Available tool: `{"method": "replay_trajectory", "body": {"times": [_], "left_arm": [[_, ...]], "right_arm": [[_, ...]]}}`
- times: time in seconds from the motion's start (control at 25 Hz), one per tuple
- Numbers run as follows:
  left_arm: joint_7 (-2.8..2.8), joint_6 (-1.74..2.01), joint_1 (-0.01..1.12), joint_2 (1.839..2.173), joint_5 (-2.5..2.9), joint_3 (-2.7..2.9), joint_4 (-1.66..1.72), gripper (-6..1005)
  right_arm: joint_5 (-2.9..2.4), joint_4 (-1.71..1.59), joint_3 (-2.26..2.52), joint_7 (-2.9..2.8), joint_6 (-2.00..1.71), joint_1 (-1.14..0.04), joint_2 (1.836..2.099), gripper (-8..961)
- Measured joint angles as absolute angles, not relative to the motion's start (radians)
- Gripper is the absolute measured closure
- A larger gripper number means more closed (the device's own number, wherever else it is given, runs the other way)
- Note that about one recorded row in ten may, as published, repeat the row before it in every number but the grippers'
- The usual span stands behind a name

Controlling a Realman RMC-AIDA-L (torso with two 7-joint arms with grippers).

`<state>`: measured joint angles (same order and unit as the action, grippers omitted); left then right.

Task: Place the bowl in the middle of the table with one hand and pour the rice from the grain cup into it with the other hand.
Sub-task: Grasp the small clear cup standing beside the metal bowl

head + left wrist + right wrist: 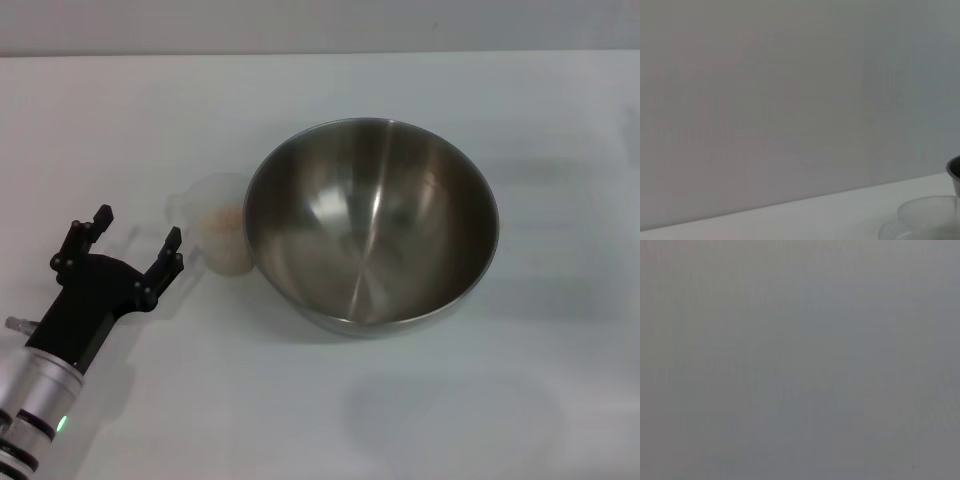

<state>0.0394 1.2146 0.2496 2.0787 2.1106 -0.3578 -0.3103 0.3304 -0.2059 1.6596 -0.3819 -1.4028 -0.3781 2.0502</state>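
Gaping left tool (135, 236) beside grain cup (222, 235).

No readable text, labels, brands or numbers anywhere

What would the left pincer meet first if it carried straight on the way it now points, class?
Probably nothing. The open left pincer aims up the table, passing left of the grain cup beside the bowl. Depth is uncertain, so it might graze the cup.
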Motion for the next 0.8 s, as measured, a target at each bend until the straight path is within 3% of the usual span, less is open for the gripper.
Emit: {"method": "replay_trajectory", "body": {"times": [0.8], "left_arm": [[0.041,1.148,0.314,2.077,2.112,-0.406,-0.294,301]], "right_arm": [[0.336,-0.205,1.660,-0.382,-1.413,-0.367,2.056,378]]}}
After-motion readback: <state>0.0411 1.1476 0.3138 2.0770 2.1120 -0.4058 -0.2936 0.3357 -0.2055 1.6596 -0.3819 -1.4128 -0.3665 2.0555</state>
